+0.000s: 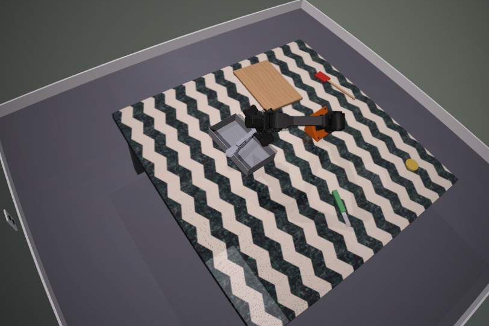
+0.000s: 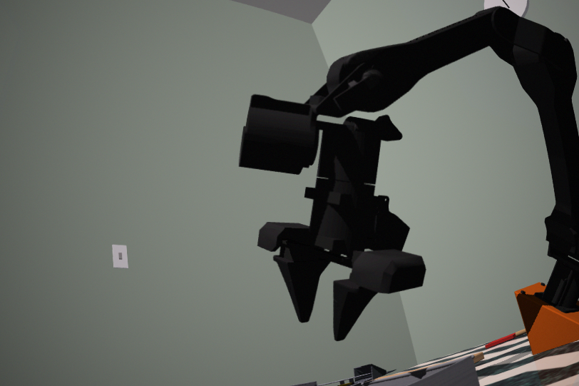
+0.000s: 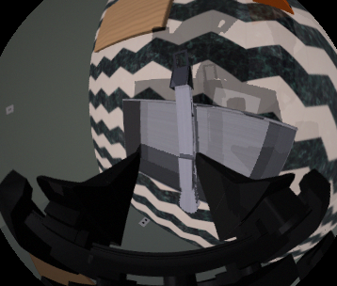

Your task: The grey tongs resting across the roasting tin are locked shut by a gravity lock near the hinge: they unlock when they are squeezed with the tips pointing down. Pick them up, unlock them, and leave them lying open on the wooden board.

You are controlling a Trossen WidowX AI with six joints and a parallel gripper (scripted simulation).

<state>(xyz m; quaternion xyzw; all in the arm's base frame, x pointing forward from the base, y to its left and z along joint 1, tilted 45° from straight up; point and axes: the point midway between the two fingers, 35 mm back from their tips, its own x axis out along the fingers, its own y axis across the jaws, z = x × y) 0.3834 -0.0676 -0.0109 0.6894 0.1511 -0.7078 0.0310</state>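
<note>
In the top view, the grey roasting tin [image 1: 225,149] [image 3: 132,123] is seen on a table [image 1: 300,195] patterned in dark green and cream zigzags. Its pale inner floor is spanned by the grey tongs [image 1: 239,146] [image 3: 184,122], which are laid across the tin from rim to rim rather than down inside it; their rounded end is carried past one long wall. The far part of the tongs is covered by the gripper [image 1: 258,126] [image 2: 321,331] [image 3: 168,151]. The wooden board [image 1: 268,85] [image 3: 136,21] is set near the tin, apart from it, and no part of it is covered by the tongs. Beyond the board, near the table's edge, a red-headed spatula [image 1: 322,76] [image 2: 500,340] is placed. A green-handled knife [image 1: 338,200] and a yellow disc [image 1: 411,164] are placed well apart from the tin, the disc closer to a table edge. The arm's orange base [image 1: 317,134] [image 2: 554,327] is separated from the tin by patterned tabletop.

In the exterior view, the gripper is held pointing down, with air between its fingertips and the tin's side [image 2: 449,374]. The fingers are parted a little over halfway, and nothing is gripped.

In the wrist view, the tongs are seen lengthwise between the two fingers, with their dark hinge end extended past one rim toward the board's side and their rounded end past the other. The two arms of the tongs are seen lying close together.
</note>
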